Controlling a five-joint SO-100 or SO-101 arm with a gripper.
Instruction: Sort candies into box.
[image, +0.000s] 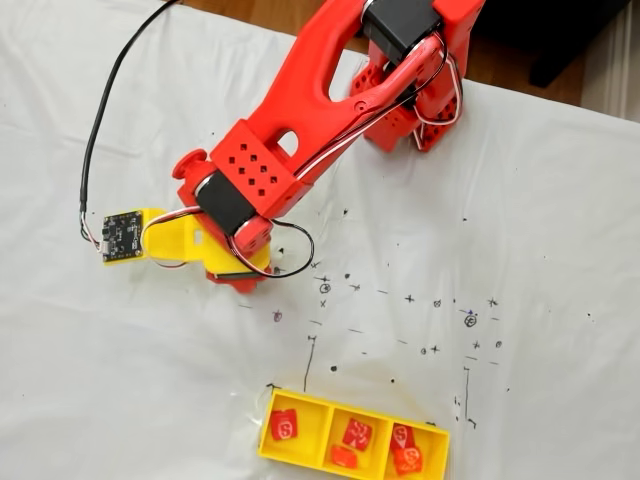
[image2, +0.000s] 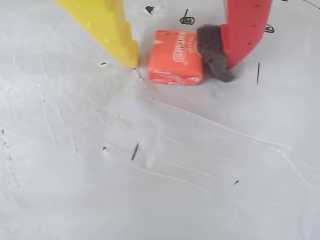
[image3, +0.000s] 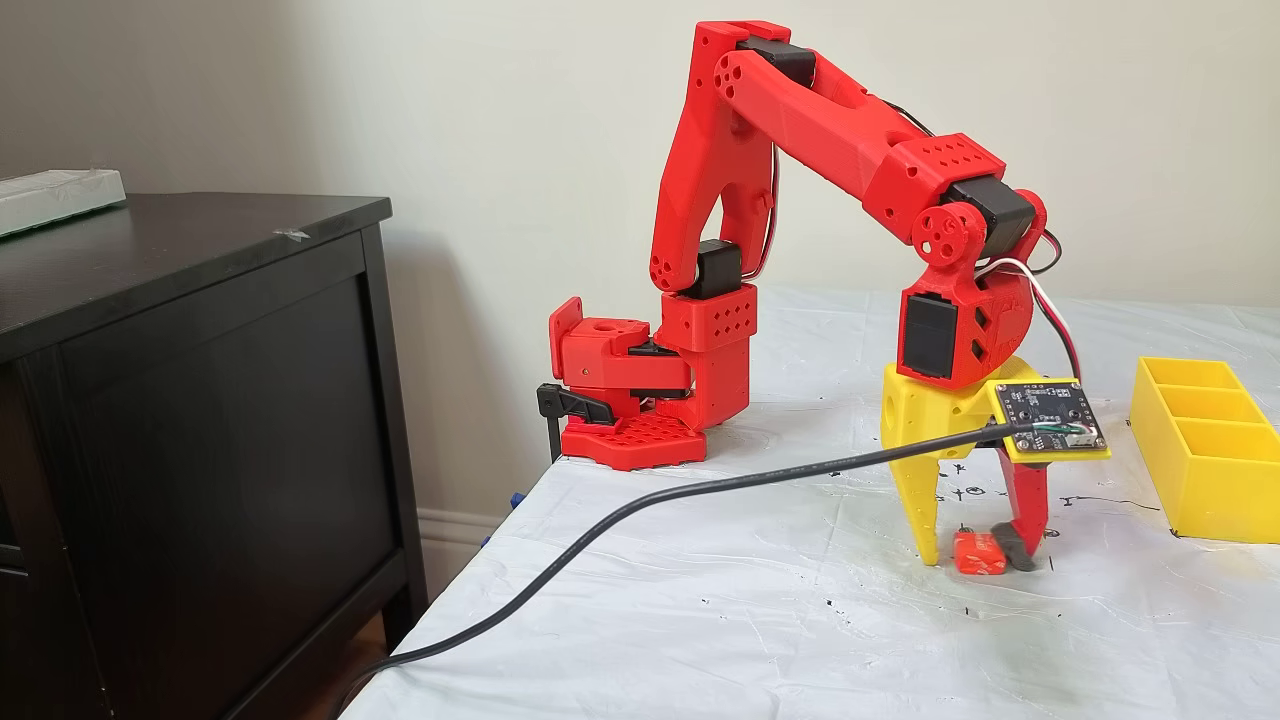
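Note:
One red-orange candy (image2: 176, 57) lies flat on the white sheet between my fingers, also seen in a fixed view as the candy (image3: 978, 553). My gripper (image2: 175, 60) (image3: 975, 555) is open and straddles it. The dark pad of the red finger (image2: 215, 52) touches its right side, while the yellow finger (image2: 120, 35) stands a sliver off its left side. The yellow box (image: 310, 400) (image3: 1200, 480) lies apart from the gripper. Its sections hold one candy (image: 283, 425), two candies (image: 357, 432) and two candies (image: 405, 460).
A black cable (image3: 700, 490) runs from the wrist camera board across the sheet and off the table's near edge. The red arm base (image3: 640, 420) is clamped at the table's edge. A dark cabinet (image3: 200, 400) stands beside the table. Small ink marks (image: 470, 318) dot the sheet.

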